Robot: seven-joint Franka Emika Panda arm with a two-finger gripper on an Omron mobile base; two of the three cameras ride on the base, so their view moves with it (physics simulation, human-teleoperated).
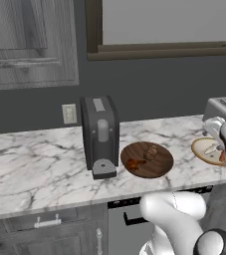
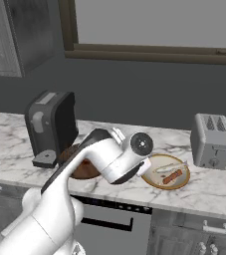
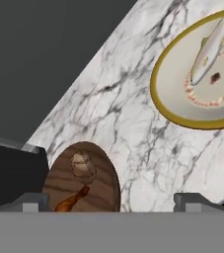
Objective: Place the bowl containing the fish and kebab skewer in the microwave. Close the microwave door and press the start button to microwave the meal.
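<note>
Marble counter [image 1: 35, 159] carries the bowl [image 2: 166, 172] with fish [image 3: 209, 47] and kebab skewer [image 2: 172, 176], ungrasped, beside the wooden dish [image 1: 147, 159]. Jaws apart, empty, above. Everything remains: loading, door, start.

Even soft light, faint shadows, coarse render

No readable text, label, brand, number or sign is showing anywhere. The coffee machine [image 1: 100, 135], the toaster [image 2: 212, 141], the wall outlet [image 1: 69, 113] and the bowl [image 3: 175, 96] are all showing plain surfaces without lettering, and the marble tabletop [image 1: 30, 169] is carrying only veining. The toaster's small front knob is too small to show any markings.
</note>
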